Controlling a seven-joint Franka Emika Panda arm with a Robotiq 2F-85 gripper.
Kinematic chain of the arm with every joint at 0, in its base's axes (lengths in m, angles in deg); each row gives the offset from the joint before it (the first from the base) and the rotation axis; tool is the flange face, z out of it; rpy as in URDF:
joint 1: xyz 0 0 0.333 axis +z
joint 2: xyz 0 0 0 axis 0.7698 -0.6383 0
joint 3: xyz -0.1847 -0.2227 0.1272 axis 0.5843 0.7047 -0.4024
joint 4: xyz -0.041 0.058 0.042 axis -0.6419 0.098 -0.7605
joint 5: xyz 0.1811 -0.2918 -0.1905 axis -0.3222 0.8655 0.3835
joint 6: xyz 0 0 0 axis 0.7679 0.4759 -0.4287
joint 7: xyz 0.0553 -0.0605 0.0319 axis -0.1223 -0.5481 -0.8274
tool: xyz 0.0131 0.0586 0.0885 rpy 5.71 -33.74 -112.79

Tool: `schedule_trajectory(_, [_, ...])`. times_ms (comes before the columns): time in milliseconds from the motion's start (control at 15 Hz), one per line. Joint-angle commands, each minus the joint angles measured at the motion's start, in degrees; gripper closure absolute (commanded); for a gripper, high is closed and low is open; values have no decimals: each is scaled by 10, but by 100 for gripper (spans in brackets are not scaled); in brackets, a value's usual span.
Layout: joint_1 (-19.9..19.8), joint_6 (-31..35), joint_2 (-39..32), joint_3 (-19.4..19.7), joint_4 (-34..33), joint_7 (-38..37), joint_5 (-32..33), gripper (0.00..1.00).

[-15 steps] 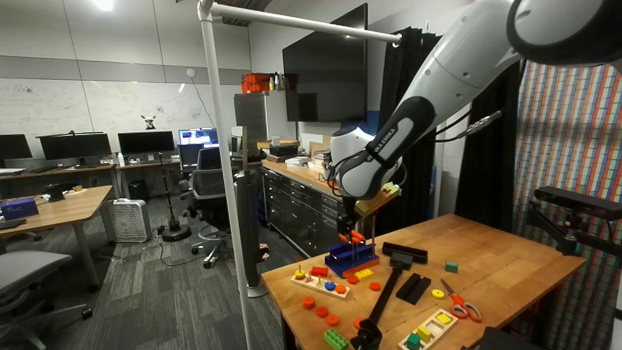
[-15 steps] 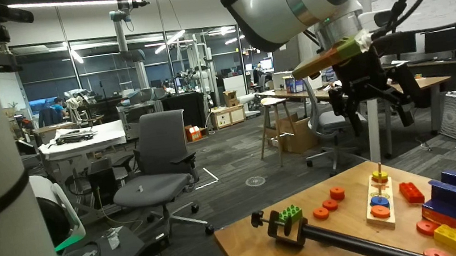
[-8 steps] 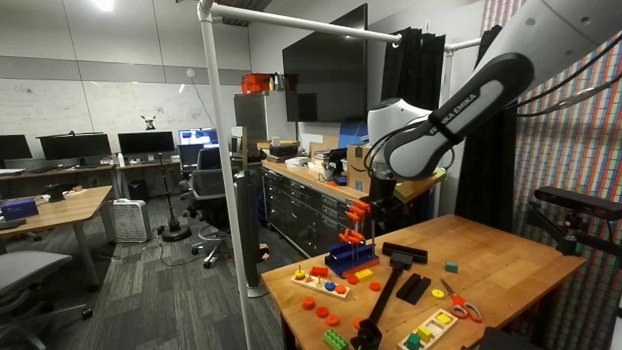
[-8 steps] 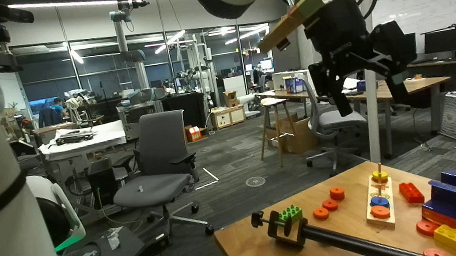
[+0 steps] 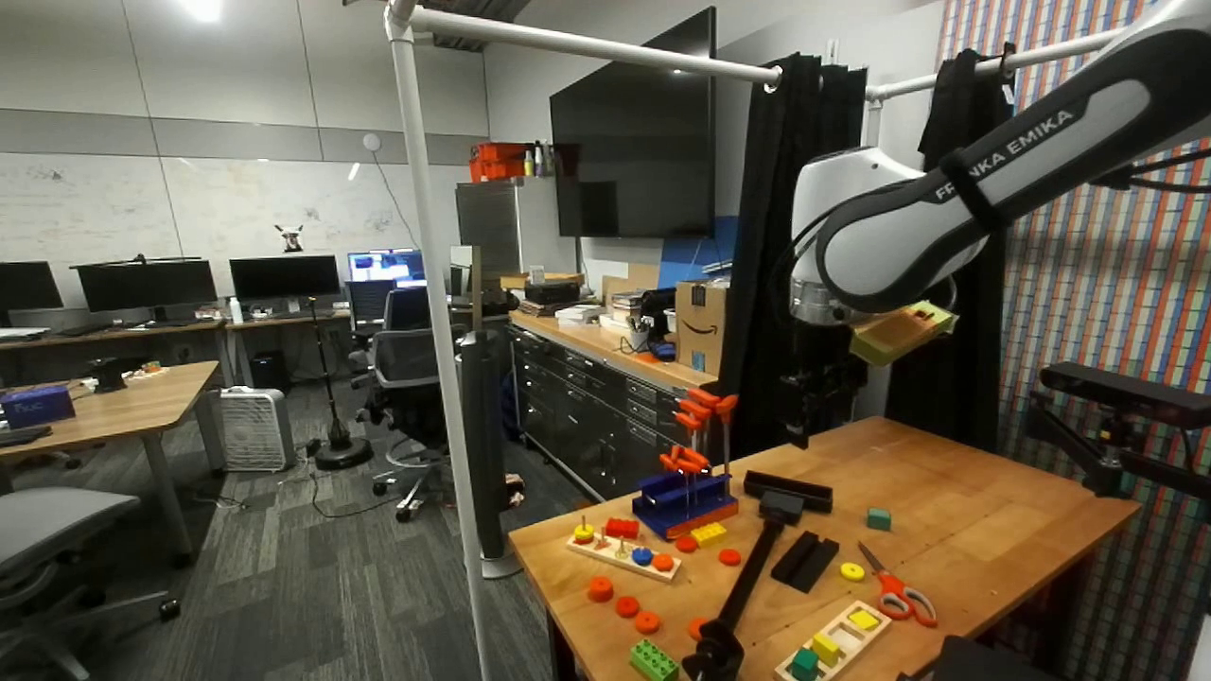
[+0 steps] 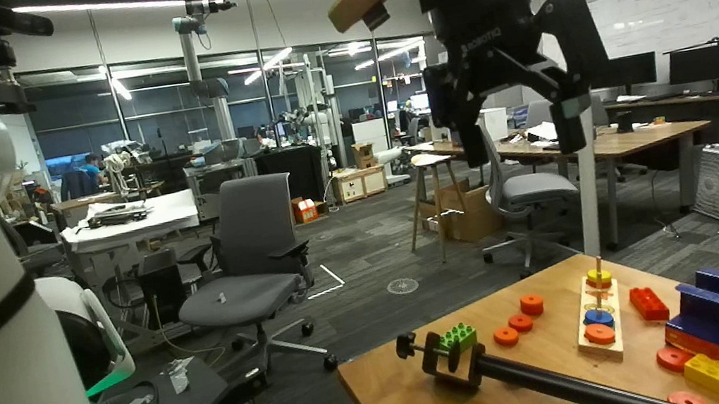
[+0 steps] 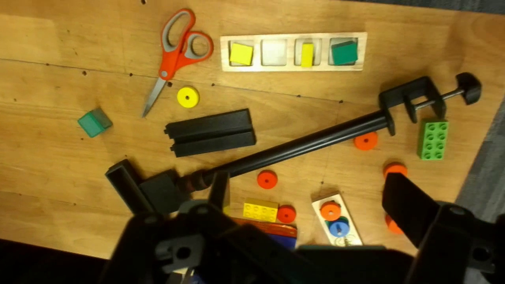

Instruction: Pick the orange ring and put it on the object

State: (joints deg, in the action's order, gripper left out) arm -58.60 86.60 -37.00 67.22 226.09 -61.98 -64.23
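My gripper (image 6: 524, 146) is open and empty, high above the table; it also shows in the wrist view (image 7: 307, 185). Several loose orange-red rings lie flat on the table, among them one (image 7: 267, 179) by the black bar, one (image 7: 365, 141) nearer the clamp and one (image 6: 532, 304) near the table's edge. My right finger partly hides two in the wrist view. The wooden peg board (image 7: 352, 230) carries an orange ring (image 7: 330, 211) at one end, a blue ring (image 7: 339, 228) beside it and a yellow ring (image 6: 599, 277) at the far end. Which ring is meant cannot be told.
A black clamp bar (image 7: 300, 148) crosses the table. A blue rack (image 5: 662, 515) holds upright orange-handled tools. Scissors (image 7: 169, 65), a wooden tray (image 7: 257, 53) with blocks, a black part (image 7: 211, 130), a yellow ring (image 7: 187, 97) and a green brick (image 7: 434, 140) lie around.
The arm has swung away from the blue rack, to the right in one exterior view and up and left in another. The gripper stays open. The things on the table have not moved.
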Motion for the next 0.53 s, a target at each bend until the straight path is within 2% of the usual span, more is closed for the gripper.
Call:
schedule_trajectory(0, [12, -47, 51, 2, 4, 90, -70, 0])
schedule_trajectory(200, [18, -83, 67, 1, 1, 132, -102, 0])
schedule_trajectory(400, [17, -110, 79, -5, 2, 145, -110, 0])
schedule_trajectory(467, [8, -90, 56, -8, 1, 131, -98, 0])
